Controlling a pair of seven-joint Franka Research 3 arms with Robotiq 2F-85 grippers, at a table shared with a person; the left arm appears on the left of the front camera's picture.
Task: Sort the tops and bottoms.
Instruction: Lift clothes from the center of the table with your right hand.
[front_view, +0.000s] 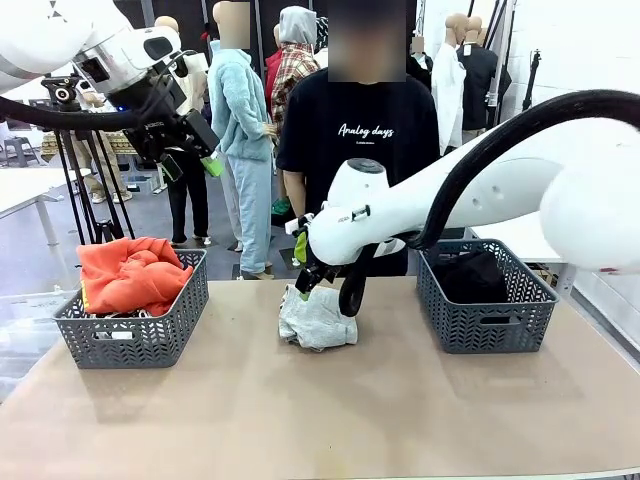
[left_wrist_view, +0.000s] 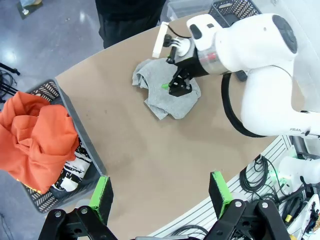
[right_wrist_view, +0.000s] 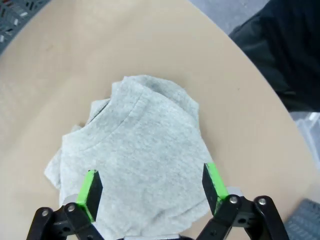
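A light grey top (front_view: 318, 322) lies crumpled at the middle of the table. My right gripper (front_view: 322, 296) hangs just over it, open, its green pads (right_wrist_view: 212, 180) straddling the grey top (right_wrist_view: 145, 145) without closing on it. The orange top (front_view: 130, 270) is heaped in the left basket (front_view: 135, 335). Under the orange top (left_wrist_view: 35, 140) a white top with black print (left_wrist_view: 72, 172) peeks out. Black bottoms (front_view: 470, 275) lie in the right basket (front_view: 485, 320). My left gripper (front_view: 195, 168) is raised high at the upper left, open and holding nothing. From there it looks down on the grey top (left_wrist_view: 155, 100).
A person in a black printed T-shirt (front_view: 365, 130) stands at the table's far edge, right behind the grey top. The brown tabletop (front_view: 300, 410) is bare in front of the baskets. Cables (left_wrist_view: 260, 175) hang off the table's near side.
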